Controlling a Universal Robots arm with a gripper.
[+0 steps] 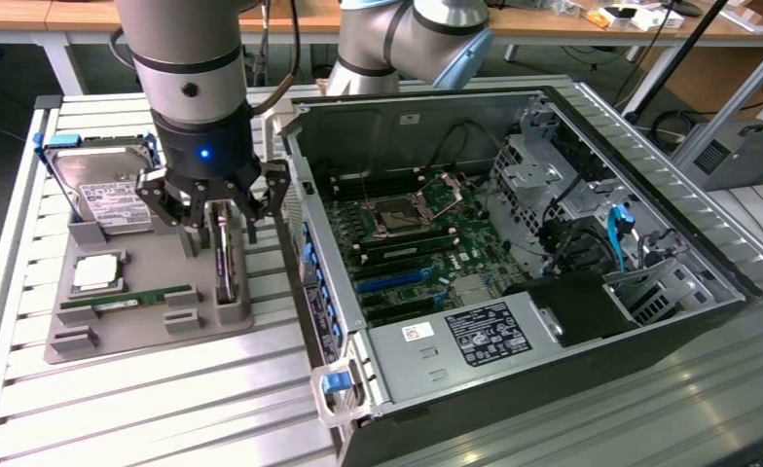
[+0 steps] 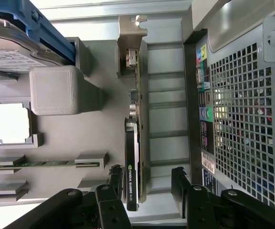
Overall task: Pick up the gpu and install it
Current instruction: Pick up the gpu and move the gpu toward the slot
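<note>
In the lower left of the exterior view, a ribbed aluminium table (image 1: 135,418) carries a matte grey moulded tray (image 1: 122,336) with blocky slots. A narrow green memory stick (image 1: 128,300) lies nearest in it. Just behind sits a square, silvery processor chip (image 1: 96,272).

To the exterior view's right of these, the gpu (image 1: 226,261) stands on its long edge in a tray slot. It is a thin flat card, with a glossy black face and a bent silvery bracket (image 2: 127,33) at one end.

The black gripper (image 1: 215,216) hangs over the card's far end. Its jaws are spread and its angular fingers (image 2: 112,183) straddle the board without pinching it.

Farther back, in the upper left, a boxy metal hard drive (image 1: 106,195) leans in blue rails. The open steel computer case (image 1: 395,126) fills the right, its green motherboard (image 1: 408,243) exposed.
</note>
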